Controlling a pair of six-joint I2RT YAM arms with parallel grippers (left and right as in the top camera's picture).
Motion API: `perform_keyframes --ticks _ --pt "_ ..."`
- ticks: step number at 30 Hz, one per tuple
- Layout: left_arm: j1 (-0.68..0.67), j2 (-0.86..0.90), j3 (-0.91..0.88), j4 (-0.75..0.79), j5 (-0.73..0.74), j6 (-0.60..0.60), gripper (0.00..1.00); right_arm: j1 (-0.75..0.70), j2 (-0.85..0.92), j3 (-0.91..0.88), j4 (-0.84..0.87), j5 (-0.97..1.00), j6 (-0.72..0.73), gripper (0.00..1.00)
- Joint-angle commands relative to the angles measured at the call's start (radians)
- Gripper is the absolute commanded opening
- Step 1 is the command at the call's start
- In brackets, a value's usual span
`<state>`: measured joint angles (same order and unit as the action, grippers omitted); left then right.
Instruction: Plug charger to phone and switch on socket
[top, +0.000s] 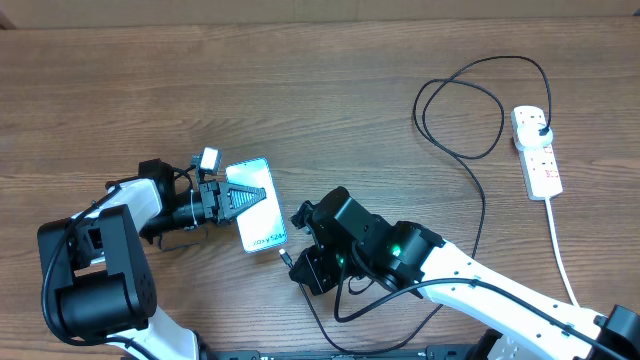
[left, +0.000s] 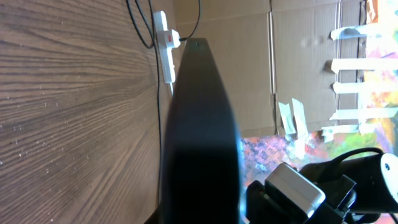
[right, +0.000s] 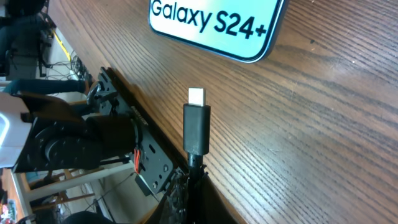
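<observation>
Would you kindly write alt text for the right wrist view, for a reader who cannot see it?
The charger, held by the right claw just behind its small plug tip, points its silver connector at the bottom edge of the phone, with a gap of bare wooden table between them. The phone's light screen reads "Galaxy S24+".

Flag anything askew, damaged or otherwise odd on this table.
Nothing is spilled or damaged. The phone lies skewed to the table edges, pinched at one long side by the left gripper. The plug tip of the charger, held by the right gripper, sits just short of the phone's bottom edge, not inserted. The cable loops loosely toward the socket.
</observation>
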<state>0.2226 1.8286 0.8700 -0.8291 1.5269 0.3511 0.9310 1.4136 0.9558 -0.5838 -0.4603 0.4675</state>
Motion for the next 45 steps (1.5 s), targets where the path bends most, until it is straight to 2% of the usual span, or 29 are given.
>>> perform_keyframes --ticks 1,10,21,32,45 --pt "-0.002 -0.032 0.001 0.011 0.053 -0.074 0.04 0.006 0.023 -0.021 0.028 0.011 0.0 0.04" --pt "0.0 -0.032 0.001 0.178 0.052 -0.312 0.04 0.006 0.05 -0.029 0.103 -0.061 0.003 0.04" --pt "-0.001 -0.032 0.002 0.289 0.051 -0.491 0.05 0.006 0.067 -0.029 0.157 -0.056 0.004 0.04" --pt "-0.002 -0.032 0.002 0.37 -0.004 -0.596 0.05 0.006 0.068 -0.029 0.174 -0.014 0.03 0.04" --pt "-0.017 -0.032 0.002 0.412 -0.084 -0.599 0.04 0.006 0.069 -0.033 0.171 0.039 0.054 0.04"
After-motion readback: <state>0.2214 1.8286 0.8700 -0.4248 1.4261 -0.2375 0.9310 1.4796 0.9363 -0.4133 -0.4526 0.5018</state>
